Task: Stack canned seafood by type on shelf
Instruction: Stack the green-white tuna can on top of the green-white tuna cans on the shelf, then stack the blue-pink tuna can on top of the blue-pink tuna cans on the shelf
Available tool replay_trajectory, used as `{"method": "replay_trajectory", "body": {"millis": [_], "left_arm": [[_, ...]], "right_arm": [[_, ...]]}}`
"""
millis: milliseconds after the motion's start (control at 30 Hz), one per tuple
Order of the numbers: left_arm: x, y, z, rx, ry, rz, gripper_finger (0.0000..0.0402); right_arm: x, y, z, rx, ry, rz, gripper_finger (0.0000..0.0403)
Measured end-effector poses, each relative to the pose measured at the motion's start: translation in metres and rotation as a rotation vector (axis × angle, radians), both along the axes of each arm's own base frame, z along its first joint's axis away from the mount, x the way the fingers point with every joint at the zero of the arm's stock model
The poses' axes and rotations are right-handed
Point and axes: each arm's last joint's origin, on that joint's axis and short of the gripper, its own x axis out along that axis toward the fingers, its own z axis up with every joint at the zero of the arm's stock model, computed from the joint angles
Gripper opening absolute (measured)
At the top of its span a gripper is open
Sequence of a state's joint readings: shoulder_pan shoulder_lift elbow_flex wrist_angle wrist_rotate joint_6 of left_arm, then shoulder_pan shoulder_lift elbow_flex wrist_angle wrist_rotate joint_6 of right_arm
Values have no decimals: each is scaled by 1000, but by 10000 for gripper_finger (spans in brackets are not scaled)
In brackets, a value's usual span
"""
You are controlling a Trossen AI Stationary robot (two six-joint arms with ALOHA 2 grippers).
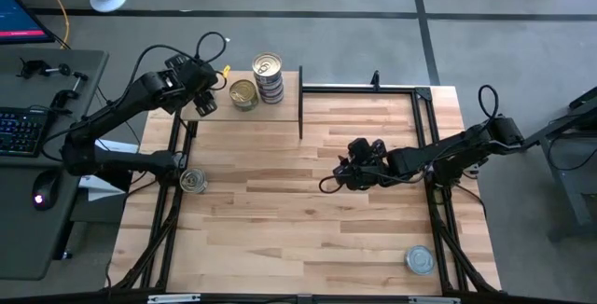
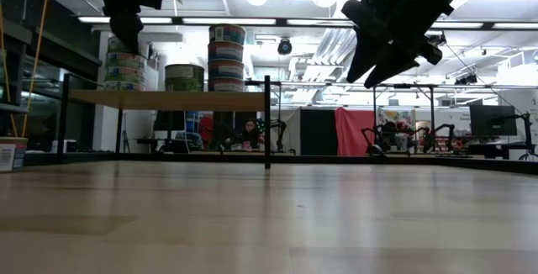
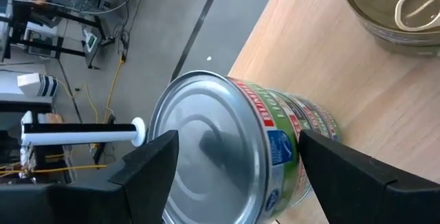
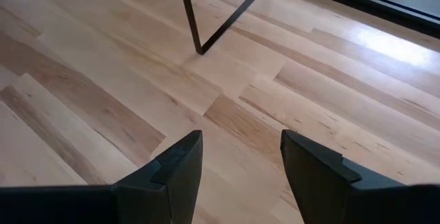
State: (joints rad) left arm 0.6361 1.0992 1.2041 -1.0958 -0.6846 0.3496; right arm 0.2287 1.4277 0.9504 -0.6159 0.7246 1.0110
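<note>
Straddling a stack of green-labelled tins (image 3: pixel 227 148) at the shelf's (image 1: pixel 280 113) left end, upper left of the high view, the left claw (image 1: pixel 203 102) stands wide open, fingers either side without gripping. Beside it sit a lone gold-topped tin (image 1: pixel 243 94) and a taller stack (image 1: pixel 268 76). The right claw (image 1: pixel 347 175) hangs mid-frame above the tabletop (image 1: pixel 298 211), half open and empty. Two loose tins lie at left (image 1: pixel 193 182) and lower right (image 1: pixel 420 261).

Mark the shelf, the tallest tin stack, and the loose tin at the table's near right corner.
shelf (image 1: pixel 280 116): high view, bare board right of the tins.
tall stack (image 1: pixel 268 64): high view, top lid.
loose tin (image 1: pixel 420 261): high view, lid centre.
</note>
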Motion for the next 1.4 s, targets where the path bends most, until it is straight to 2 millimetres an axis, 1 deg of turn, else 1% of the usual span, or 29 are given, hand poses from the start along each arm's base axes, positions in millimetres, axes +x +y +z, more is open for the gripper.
{"method": "replay_trajectory", "body": {"millis": [100,167,300,467,533,633,733,800,867,933,1000,1067,1100,1167,1200,1267,1333,1400], "left_arm": [[1,-2,1,-4,-1,-8,294],[2,-4,6,4,-16,-18,294],[2,-7,21,34,-91,-6,294],[0,-7,38,71,-125,-12,294],[-1,-8,45,78,-170,-6,294],[2,-14,57,1,-381,-19,294],[10,-23,62,-197,-642,-61,294],[20,-32,62,-357,-763,-123,294],[40,-46,62,-498,-825,-233,294],[65,-67,56,-609,-817,-339,294],[85,-96,47,-690,-749,-434,294],[95,-129,36,-755,-634,-520,294],[97,-145,31,-770,-581,-527,294],[98,-178,20,-760,-527,-504,294],[95,-192,15,-738,-519,-487,294],[83,-216,2,-679,-513,-439,294],[65,-230,-10,-631,-541,-352,294],[45,-234,-25,-617,-534,-233,294]], "right_arm": [[0,0,0,6,-8,-9,187],[0,0,0,6,-8,-9,187],[0,0,0,6,-7,-8,187],[0,0,0,8,-8,-8,187],[1,0,0,16,-12,-5,187],[2,1,0,34,-20,4,187],[3,2,0,76,-25,26,187],[4,3,0,111,-30,44,187],[5,5,0,142,-25,74,187],[5,6,0,164,-8,111,187],[5,7,-1,187,10,146,187],[5,8,-1,213,21,168,187],[5,8,-1,218,28,180,187],[5,10,-2,224,39,204,187],[5,10,-2,222,44,214,187],[5,10,-2,217,50,224,187],[5,10,-2,217,52,228,187],[5,10,-2,217,51,228,187]]}}
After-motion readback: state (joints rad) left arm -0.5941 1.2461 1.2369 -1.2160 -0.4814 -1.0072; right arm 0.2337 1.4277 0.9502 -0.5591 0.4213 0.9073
